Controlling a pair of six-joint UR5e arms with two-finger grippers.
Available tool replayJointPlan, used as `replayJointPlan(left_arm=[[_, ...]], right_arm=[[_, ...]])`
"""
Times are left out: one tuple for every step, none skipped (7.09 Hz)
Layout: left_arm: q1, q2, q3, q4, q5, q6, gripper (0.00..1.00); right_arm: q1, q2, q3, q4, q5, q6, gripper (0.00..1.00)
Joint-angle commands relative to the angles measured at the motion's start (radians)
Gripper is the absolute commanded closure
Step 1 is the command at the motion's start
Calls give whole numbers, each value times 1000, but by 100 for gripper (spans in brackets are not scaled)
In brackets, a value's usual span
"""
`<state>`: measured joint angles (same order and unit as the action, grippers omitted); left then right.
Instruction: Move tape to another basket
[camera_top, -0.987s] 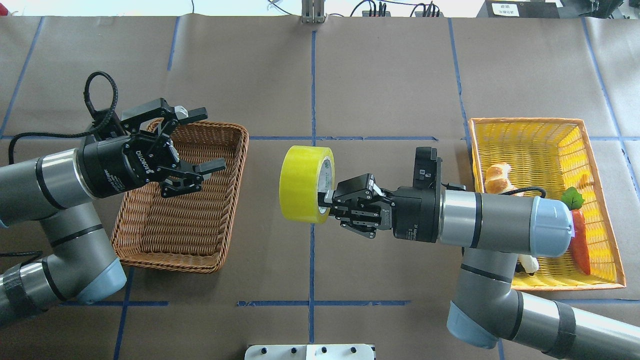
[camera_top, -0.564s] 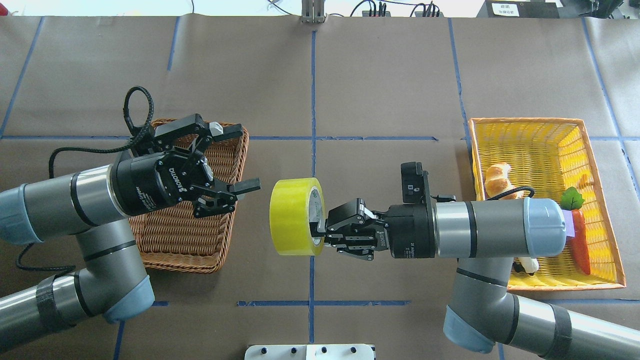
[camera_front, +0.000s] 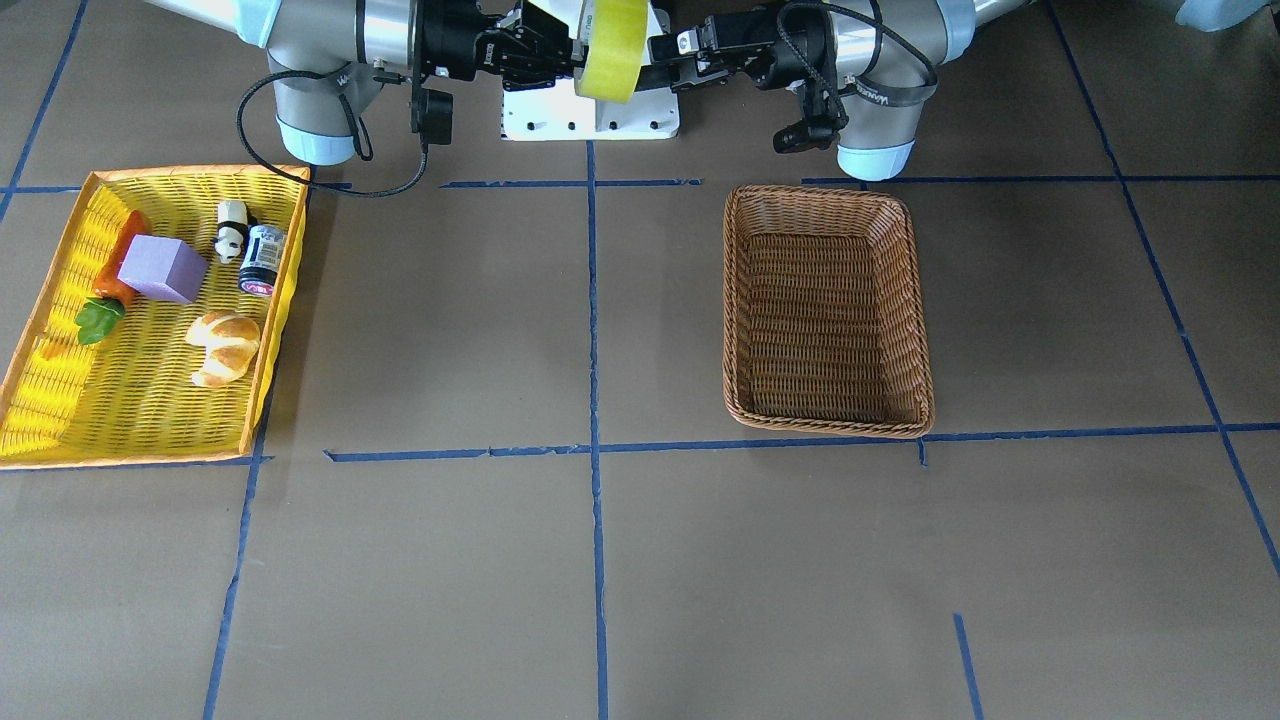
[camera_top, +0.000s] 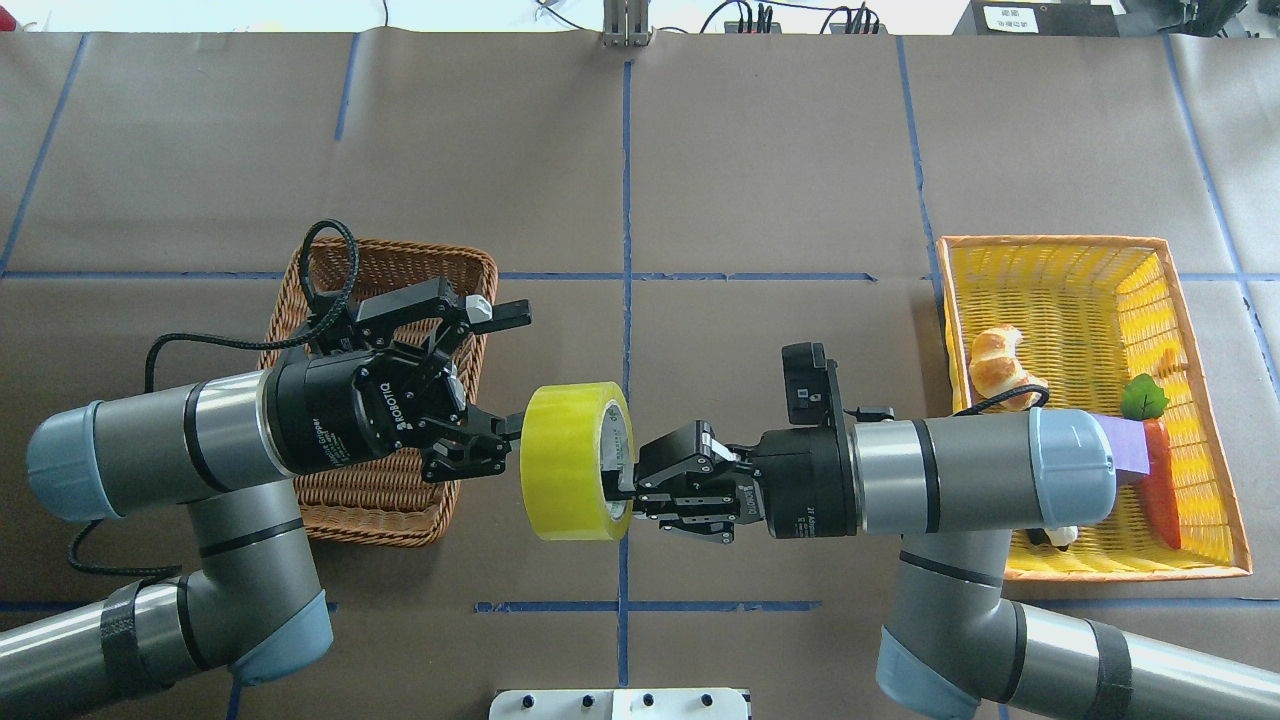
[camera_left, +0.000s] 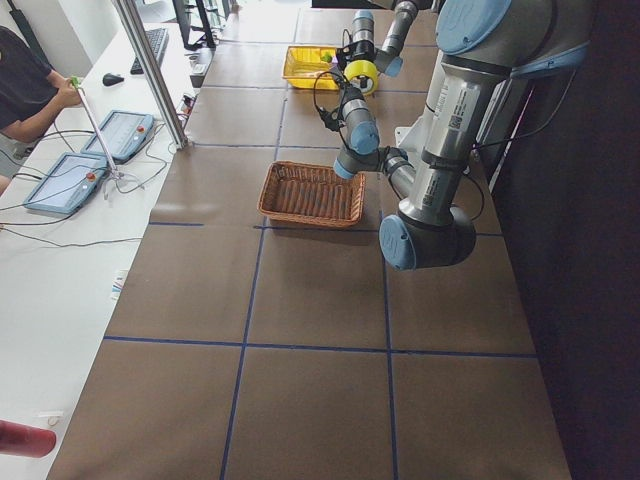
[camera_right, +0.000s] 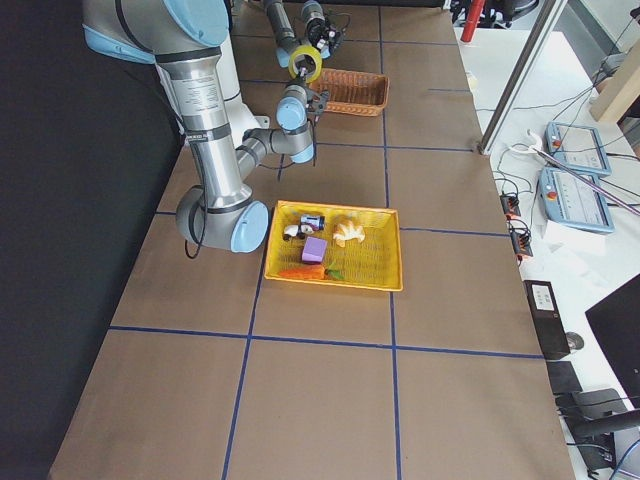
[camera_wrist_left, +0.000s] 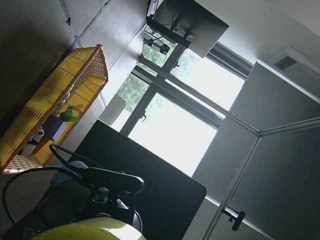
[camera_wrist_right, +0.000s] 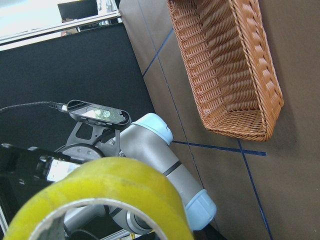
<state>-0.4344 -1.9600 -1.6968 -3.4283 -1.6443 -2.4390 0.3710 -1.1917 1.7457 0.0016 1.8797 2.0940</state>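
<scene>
The counter (camera_top: 780, 150) is covered in brown paper ruled with blue lines (camera_top: 626, 180). An operators' desk (camera_left: 70, 300) runs along its far side. The right jaws are clamped on the wall of the tape (camera_top: 565, 470), which hangs on edge above the counter's middle, at their 9 o'clock. The left jaws stand wide apart at the tape's 9 o'clock, with one tip just beside its face; I cannot tell whether it touches. The basket (camera_top: 450, 270) lies farther toward 9 o'clock, and the yellow basket (camera_top: 1060, 280) toward 3 o'clock.
</scene>
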Motion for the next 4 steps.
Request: replayJointPlan(left_arm=[[6, -2, -3, 0, 1, -2, 0], [9, -2, -6, 0, 1, -8, 0], [11, -2, -13, 1, 1, -8, 0], [11, -2, -18, 1, 1, -8, 0]], right_arm=[[-1, -2, -11, 0, -1, 0, 99], [-1, 0, -12, 0, -2, 0, 99], [-1, 0, -17, 1, -2, 0, 99], [-1, 0, -17, 1, -4, -2, 99]])
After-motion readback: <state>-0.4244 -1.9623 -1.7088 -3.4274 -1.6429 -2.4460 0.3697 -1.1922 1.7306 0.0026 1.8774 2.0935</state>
